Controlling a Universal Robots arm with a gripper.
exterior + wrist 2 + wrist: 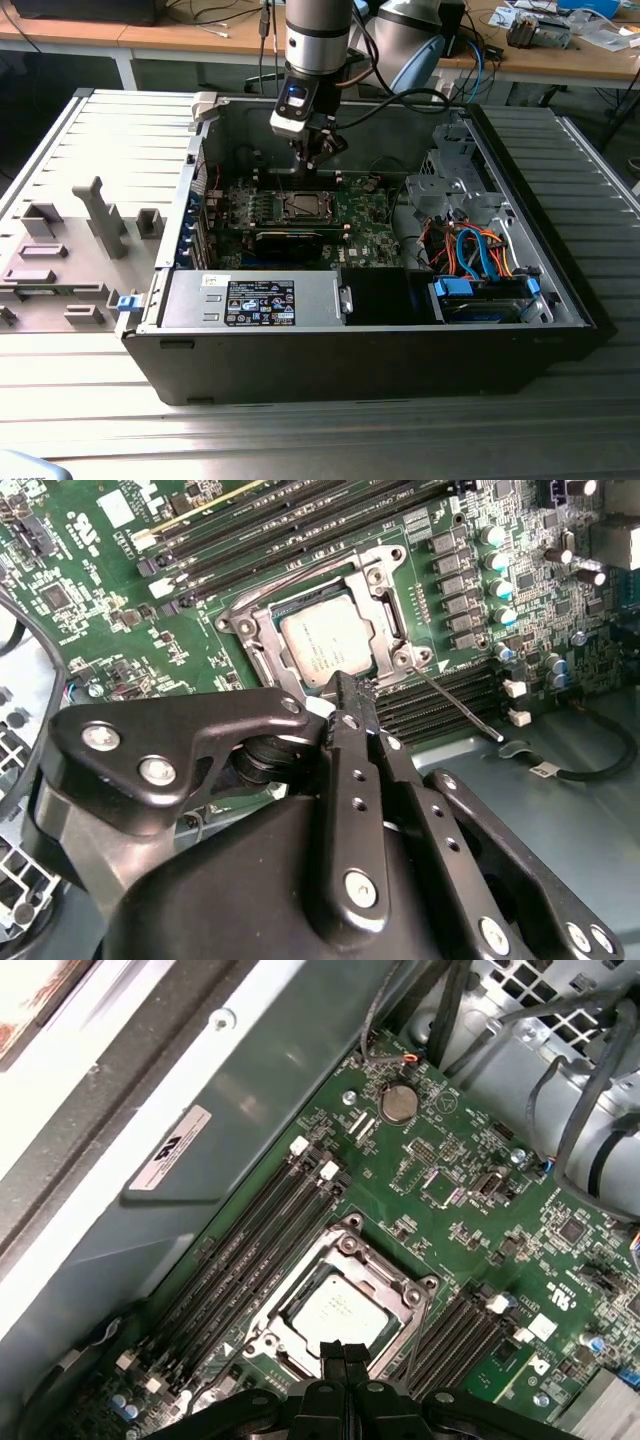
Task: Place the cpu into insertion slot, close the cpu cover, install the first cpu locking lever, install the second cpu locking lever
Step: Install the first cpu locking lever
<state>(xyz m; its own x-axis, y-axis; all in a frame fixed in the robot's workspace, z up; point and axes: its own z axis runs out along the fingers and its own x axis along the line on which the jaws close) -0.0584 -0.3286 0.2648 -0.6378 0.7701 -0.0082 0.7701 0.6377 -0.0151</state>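
Observation:
The cpu [322, 640], a pale silver square chip, lies flat in the socket on the green motherboard [120, 590]. The cpu cover [388, 608], a silver metal frame with an open window, lies down around the chip. In the first wrist view the cpu [336, 1312] and cover [392, 1282] sit just past my fingertips. A thin metal locking lever [458, 706] sticks out free from one socket corner, away from the frame. My gripper [347, 687] [342, 1351] is shut with nothing in it, its tips just above the socket's edge. In the exterior view the gripper [313, 160] hangs over the socket [305, 206].
Memory slots [250, 1250] run along both sides of the socket. The case's grey wall [250, 1090] stands close behind. A black card [290, 243], the power supply [255, 298], a drive cage [450, 185] and orange and blue cables [475, 250] fill the case.

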